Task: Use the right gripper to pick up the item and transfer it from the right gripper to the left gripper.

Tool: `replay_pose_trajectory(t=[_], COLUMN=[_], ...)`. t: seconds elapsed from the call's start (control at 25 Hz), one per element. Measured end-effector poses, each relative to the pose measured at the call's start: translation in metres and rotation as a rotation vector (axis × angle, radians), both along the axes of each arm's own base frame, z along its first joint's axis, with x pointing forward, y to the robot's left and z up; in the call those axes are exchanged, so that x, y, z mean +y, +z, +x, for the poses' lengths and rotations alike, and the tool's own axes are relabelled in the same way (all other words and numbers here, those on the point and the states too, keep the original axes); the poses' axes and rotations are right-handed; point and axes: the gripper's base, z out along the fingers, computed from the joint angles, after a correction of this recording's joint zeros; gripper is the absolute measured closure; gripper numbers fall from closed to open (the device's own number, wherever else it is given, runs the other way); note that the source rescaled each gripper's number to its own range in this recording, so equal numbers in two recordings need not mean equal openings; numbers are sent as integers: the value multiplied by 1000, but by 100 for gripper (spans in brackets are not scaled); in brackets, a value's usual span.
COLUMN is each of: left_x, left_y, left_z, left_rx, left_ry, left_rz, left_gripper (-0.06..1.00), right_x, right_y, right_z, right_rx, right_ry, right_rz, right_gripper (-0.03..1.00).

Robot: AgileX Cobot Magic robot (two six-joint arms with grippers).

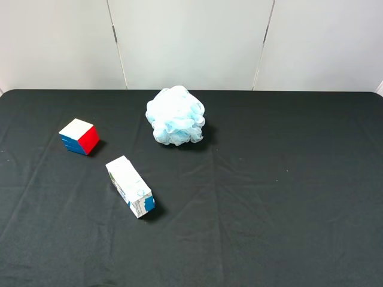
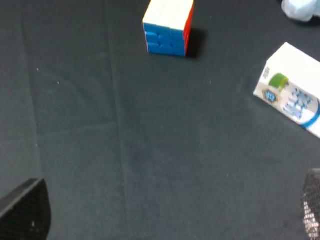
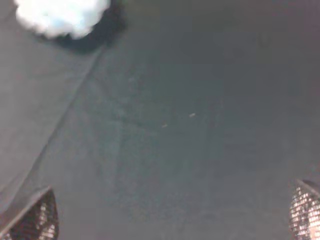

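Observation:
The item, a small puzzle cube [image 1: 79, 136] with white top, red and blue sides, sits on the black cloth at the left. The left wrist view shows the cube [image 2: 168, 27] far ahead of my left gripper [image 2: 170, 212], whose fingertips [image 2: 25, 212] stand wide apart at the frame corners, open and empty. My right gripper [image 3: 172, 210] is also open and empty, its fingertips [image 3: 35, 217] wide apart over bare cloth. The cube does not show in the right wrist view. Neither arm shows in the exterior high view.
A white-and-blue carton [image 1: 130, 186] lies right of and nearer than the cube; it also shows in the left wrist view [image 2: 292, 92]. A pale blue mesh puff [image 1: 175, 115] sits at the back centre and shows in the right wrist view [image 3: 60, 16]. The table [image 1: 275, 197] is covered in black cloth.

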Motion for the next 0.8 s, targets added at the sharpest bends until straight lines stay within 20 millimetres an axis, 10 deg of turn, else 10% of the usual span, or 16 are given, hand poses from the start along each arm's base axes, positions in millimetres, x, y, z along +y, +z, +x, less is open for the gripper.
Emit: replay_pose_trajectory(t=[0.8], left_x=[0], left_y=[-4], left_z=[2], left_rx=[7], left_ry=[5], left_rz=[-1], left_gripper=[-5], right_x=[0], right_y=[0], right_z=[-14], right_rx=[-105], right_ry=[-262], right_rz=[28], right_gripper=[-3])
